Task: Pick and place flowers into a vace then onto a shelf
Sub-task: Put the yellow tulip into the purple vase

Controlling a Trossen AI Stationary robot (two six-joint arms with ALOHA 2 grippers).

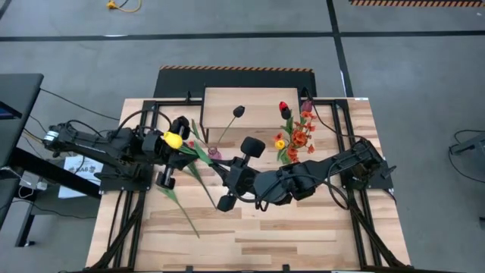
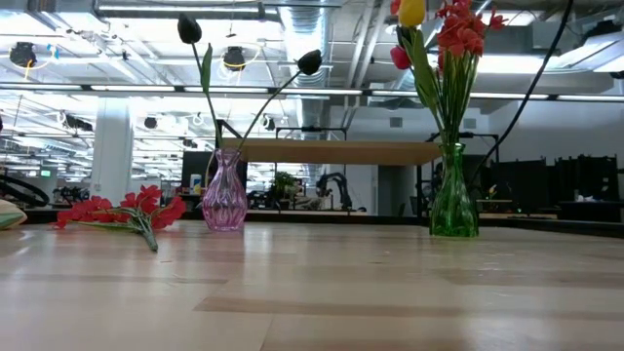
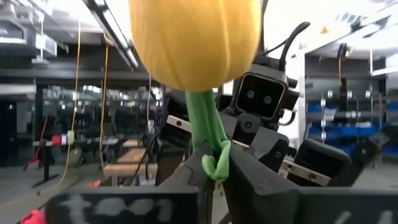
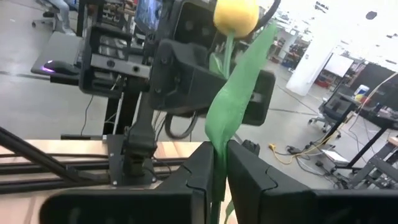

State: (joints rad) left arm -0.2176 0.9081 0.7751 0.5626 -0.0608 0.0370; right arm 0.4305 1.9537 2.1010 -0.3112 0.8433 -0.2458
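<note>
- Left gripper is clamped on the yellow tulip stem just under the head, at table's left.
- Right gripper pinches the same stem lower down.
- Shelf stands at the far edge.

Left gripper raised over the table's left rear, fingers clamped on the yellow tulip stem just below the head. Right arm stretched across the table's middle toward the left arm; right gripper fingers nearly together around the same stem and leaf, lower down.
</note>
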